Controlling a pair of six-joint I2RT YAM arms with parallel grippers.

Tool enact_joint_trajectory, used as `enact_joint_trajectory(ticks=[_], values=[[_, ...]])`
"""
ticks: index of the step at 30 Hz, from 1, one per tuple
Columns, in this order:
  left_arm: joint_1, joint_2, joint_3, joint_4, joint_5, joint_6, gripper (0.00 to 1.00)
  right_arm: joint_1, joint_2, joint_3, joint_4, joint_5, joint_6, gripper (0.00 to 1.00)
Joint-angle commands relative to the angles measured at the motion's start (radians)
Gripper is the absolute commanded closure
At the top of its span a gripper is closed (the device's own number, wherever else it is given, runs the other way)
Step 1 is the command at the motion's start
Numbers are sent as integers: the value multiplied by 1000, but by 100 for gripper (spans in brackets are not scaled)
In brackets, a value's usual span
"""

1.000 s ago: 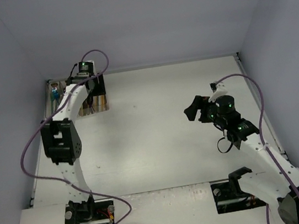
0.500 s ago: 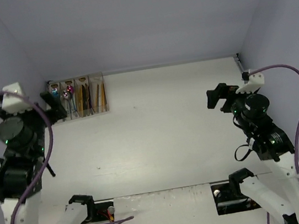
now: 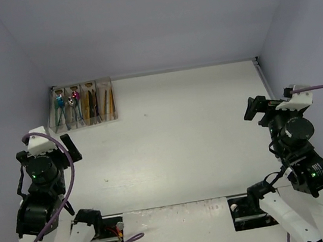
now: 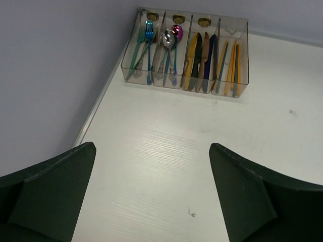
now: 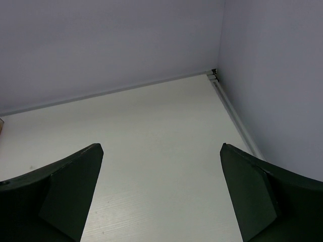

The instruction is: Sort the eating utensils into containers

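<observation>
The white table [image 3: 183, 148] carries the containers [image 4: 232, 25] in its far left corner, close to the walls. The left gripper [image 4: 151, 146] hangs above the table's near left part, jaws spread wide and holding nothing. The right gripper [image 5: 161, 146] hangs over the right side, spread just as wide and also holding nothing. The utensils lie in the bins, left to right: forks [image 4: 148, 38], spoons [image 4: 168, 39], knives [image 4: 198, 55], orange sticks [image 4: 233, 65].

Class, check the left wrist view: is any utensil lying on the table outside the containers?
No: every utensil in view lies inside the containers.
</observation>
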Motion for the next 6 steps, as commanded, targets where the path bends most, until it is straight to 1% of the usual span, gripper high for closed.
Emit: enact_joint_trajectory(ticks=[1,6], values=[[-21,5,-9,69,-6,-44,6,1,0,12,49,47,-24,0],[-22,-3,-14,69,-14,-55,6,3,-26,3,51,47,-33,0]])
